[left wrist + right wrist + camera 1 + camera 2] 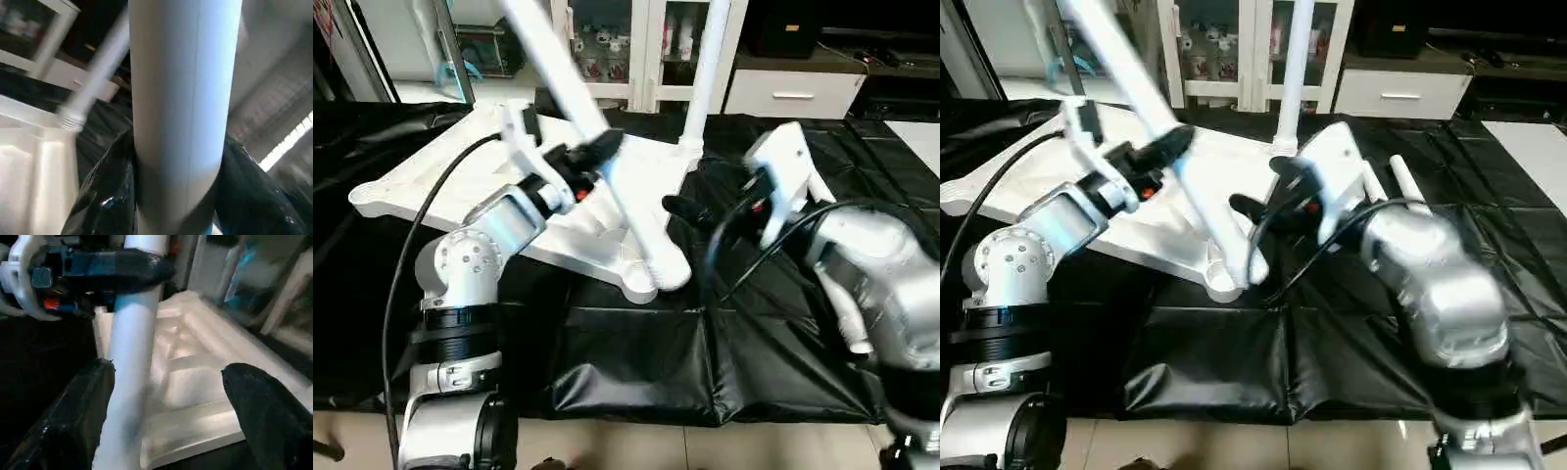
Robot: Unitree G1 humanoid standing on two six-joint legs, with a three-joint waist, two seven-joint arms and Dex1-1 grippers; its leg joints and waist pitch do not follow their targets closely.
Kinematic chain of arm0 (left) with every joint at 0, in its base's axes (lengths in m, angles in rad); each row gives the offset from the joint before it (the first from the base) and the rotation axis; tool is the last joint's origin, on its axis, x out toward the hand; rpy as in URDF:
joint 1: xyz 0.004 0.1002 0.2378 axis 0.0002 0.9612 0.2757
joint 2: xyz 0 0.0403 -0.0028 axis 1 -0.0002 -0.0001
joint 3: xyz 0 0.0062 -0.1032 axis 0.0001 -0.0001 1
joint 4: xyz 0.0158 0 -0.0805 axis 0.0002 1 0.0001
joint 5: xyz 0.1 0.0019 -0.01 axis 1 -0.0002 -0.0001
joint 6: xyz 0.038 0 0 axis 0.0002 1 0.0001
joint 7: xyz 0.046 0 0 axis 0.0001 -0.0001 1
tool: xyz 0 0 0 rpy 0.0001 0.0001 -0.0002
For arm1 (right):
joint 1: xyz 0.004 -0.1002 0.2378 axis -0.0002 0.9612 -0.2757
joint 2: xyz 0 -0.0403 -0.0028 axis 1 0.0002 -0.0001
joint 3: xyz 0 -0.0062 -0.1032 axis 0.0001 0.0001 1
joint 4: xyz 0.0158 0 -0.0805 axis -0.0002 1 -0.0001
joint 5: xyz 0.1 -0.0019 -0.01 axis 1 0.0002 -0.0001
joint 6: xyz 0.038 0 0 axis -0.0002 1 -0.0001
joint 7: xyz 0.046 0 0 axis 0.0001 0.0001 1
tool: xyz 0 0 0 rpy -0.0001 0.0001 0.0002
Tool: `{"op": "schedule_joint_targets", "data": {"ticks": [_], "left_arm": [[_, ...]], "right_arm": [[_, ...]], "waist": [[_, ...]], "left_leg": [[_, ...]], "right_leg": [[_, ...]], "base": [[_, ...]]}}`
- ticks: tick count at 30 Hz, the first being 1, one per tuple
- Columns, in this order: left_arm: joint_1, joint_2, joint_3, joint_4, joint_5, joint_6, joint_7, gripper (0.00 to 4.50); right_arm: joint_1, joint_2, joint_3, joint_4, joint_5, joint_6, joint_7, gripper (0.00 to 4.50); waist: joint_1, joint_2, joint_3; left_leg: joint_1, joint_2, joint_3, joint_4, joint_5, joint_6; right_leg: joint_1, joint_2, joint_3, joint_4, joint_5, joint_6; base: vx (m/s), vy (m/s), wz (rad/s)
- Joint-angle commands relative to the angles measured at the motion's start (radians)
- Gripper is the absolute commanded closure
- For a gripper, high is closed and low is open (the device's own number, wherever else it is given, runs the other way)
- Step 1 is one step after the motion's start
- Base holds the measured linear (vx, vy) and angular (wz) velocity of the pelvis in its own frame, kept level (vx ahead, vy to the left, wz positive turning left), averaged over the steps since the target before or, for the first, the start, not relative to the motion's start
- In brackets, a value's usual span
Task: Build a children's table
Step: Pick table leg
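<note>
The children's table top (431,176) lies upside down, ribs up, on the black-draped work table. One white leg (705,78) stands upright in a far corner socket. A second leg (563,69) leans up to the left, with its lower end at the near corner socket (656,274). My left gripper (597,152) is shut on this leaning leg at mid-length, and in the left wrist view the tube (181,122) runs between its black fingers (105,196). My right gripper (1263,188) is open just right of the leg's lower part. Its fingers (73,421) stand wide apart either side of the tube (129,382).
A loose white tube (1405,181) lies on the black cloth (636,362) behind my right gripper. White glass-door cabinets (626,49) and a white drawer unit (793,93) stand behind the work table. The cloth's front edge drops to the floor near me.
</note>
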Motion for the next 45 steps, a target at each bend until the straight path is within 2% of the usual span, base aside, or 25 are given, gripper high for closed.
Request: {"op": "schedule_joint_targets", "data": {"ticks": [1, 2, 3, 4, 6, 8, 10, 15, 18, 19, 24, 25, 27, 28, 38, 45], "left_arm": [[-0.018, 0.018, -0.062, -0.054, -0.015, 0.039, -0.061, 2.71], [-0.018, 0.018, -0.062, -0.054, -0.015, 0.039, -0.061, 2.71], [-0.021, 0.019, -0.072, -0.058, -0.014, 0.040, -0.070, 2.71], [-0.024, 0.018, -0.083, -0.066, -0.018, 0.045, -0.079, 2.71], [-0.030, 0.018, -0.097, -0.072, -0.024, 0.051, -0.094, 2.71], [-0.037, 0.017, -0.124, -0.078, -0.023, 0.054, -0.122, 2.71], [-0.042, 0.021, -0.146, -0.077, -0.011, 0.047, -0.141, 2.71], [-0.049, 0.032, -0.173, -0.083, -0.007, 0.044, -0.176, 2.71], [-0.055, 0.030, -0.175, -0.083, -0.008, 0.041, -0.178, 2.71], [-0.057, 0.029, -0.175, -0.083, -0.009, 0.040, -0.177, 2.71], [-0.060, 0.032, -0.181, -0.085, 0.001, 0.036, -0.172, 2.71], [-0.060, 0.031, -0.181, -0.086, 0.001, 0.035, -0.171, 2.71], [-0.061, 0.030, -0.179, -0.086, 0.000, 0.036, -0.167, 2.71], [-0.062, 0.030, -0.175, -0.087, -0.002, 0.037, -0.164, 2.71], [-0.053, 0.054, -0.206, -0.120, -0.011, 0.044, -0.224, 2.71], [-0.049, 0.052, -0.227, -0.141, -0.009, 0.041, -0.236, 2.71]], "right_arm": [[-0.014, -0.032, -0.028, 0.048, 0.105, 0.104, 0.098, 0.68], [-0.014, -0.032, -0.028, 0.048, 0.105, 0.104, 0.098, 0.68], [-0.016, -0.036, -0.028, 0.060, 0.118, 0.116, 0.112, 0.68], [-0.021, -0.036, -0.032, 0.080, 0.142, 0.134, 0.133, 0.68], [-0.031, -0.034, -0.027, 0.117, 0.152, 0.148, 0.157, 0.40], [-0.036, -0.045, 0.022, 0.158, 0.119, 0.131, 0.193, 0.33], [-0.041, -0.056, 0.047, 0.170, 0.107, 0.126, 0.200, 0.06], [-0.058, -0.089, 0.103, 0.183, 0.088, 0.146, 0.207, 0.00], [-0.062, -0.083, 0.111, 0.177, 0.103, 0.159, 0.222, 0.00], [-0.063, -0.082, 0.114, 0.176, 0.103, 0.163, 0.222, 0.00], [-0.061, -0.086, 0.134, 0.161, 0.109, 0.166, 0.237, 0.00], [-0.059, -0.089, 0.136, 0.160, 0.109, 0.165, 0.238, 0.00], [-0.058, -0.094, 0.142, 0.161, 0.107, 0.159, 0.238, 0.00], [-0.055, -0.099, 0.147, 0.160, 0.104, 0.153, 0.238, 0.00], [-0.053, -0.098, 0.160, 0.177, 0.108, 0.158, 0.252, 0.00], [-0.049, -0.093, 0.178, 0.187, 0.120, 0.175, 0.266, 0.72]], "waist": [[0.001, -0.003, -0.072], [0.005, -0.003, -0.075], [0.004, -0.014, -0.074], [0.006, -0.010, -0.075], [0.006, -0.010, -0.075], [0.008, -0.015, -0.074], [0.009, -0.020, -0.073], [0.010, -0.021, -0.074], [0.010, -0.020, -0.073], [0.011, -0.017, -0.074], [0.011, -0.019, -0.074], [0.010, -0.024, -0.073], [0.013, -0.020, -0.075], [0.012, -0.023, -0.074], [0.013, -0.024, -0.073], [0.013, -0.026, -0.072]], "left_leg": [[0.011, 0.027, -0.005, -0.063, -0.099, 0.043], [0.011, 0.027, -0.005, -0.061, -0.087, 0.046], [0.010, 0.027, -0.003, -0.061, -0.083, 0.049], [0.007, 0.026, -0.003, -0.059, -0.061, 0.052], [0.007, 0.025, -0.003, -0.058, -0.063, 0.051], [0.008, 0.026, -0.002, -0.059, -0.067, 0.045], [0.007, 0.026, -0.002, -0.060, -0.071, 0.037], [0.007, 0.026, -0.003, -0.059, -0.055, 0.035], [0.006, 0.026, -0.003, -0.059, -0.063, 0.039], [0.006, 0.026, -0.003, -0.059, -0.063, 0.038], [0.006, 0.027, -0.003, -0.059, -0.068, 0.035], [0.006, 0.027, -0.003, -0.060, -0.067, 0.036], [0.007, 0.027, -0.003, -0.059, -0.058, 0.036], [0.006, 0.027, -0.003, -0.059, -0.056, 0.037], [0.006, 0.028, -0.002, -0.060, -0.060, 0.034], [0.006, 0.028, -0.002, -0.060, -0.066, 0.034]], "right_leg": [[0.060, -0.044, 0.041, -0.059, -0.094, -0.234], [0.061, -0.045, 0.040, -0.056, -0.079, -0.240], [0.060, -0.044, 0.040, -0.058, -0.076, -0.242], [0.061, -0.045, 0.040, -0.054, -0.064, -0.247], [0.061, -0.046, 0.039, -0.055, -0.078, -0.247], [0.059, -0.047, 0.039, -0.058, -0.099, -0.245], [0.060, -0.047, 0.039, -0.061, -0.127, -0.232], [0.060, -0.048, 0.039, -0.057, -0.117, -0.227], [0.060, -0.049, 0.039, -0.059, -0.126, -0.224], [0.060, -0.049, 0.039, -0.058, -0.127, -0.224], [0.060, -0.049, 0.039, -0.059, -0.131, -0.225], [0.060, -0.048, 0.039, -0.060, -0.131, -0.223], [0.059, -0.049, 0.039, -0.057, -0.124, -0.224], [0.059, -0.048, 0.039, -0.058, -0.120, -0.225], [0.058, -0.049, 0.039, -0.058, -0.133, -0.223], [0.058, -0.050, 0.039, -0.059, -0.145, -0.221]], "base": [[0.000, 0.000, 0.00], [0.000, 0.000, 0.00], [0.000, 0.000, 0.00], [0.000, 0.000, 0.00], [0.000, 0.000, 0.00], [0.000, 0.000, 0.00], [0.000, 0.000, 0.00], [0.000, 0.000, 0.00], [0.000, 0.000, 0.00], [0.000, 0.000, 0.00], [0.000, 0.000, 0.00], [0.000, 0.000, 0.00], [0.000, 0.000, 0.00], [0.000, 0.000, 0.00], [0.000, 0.000, 0.00], [0.000, 0.000, 0.00]]}}
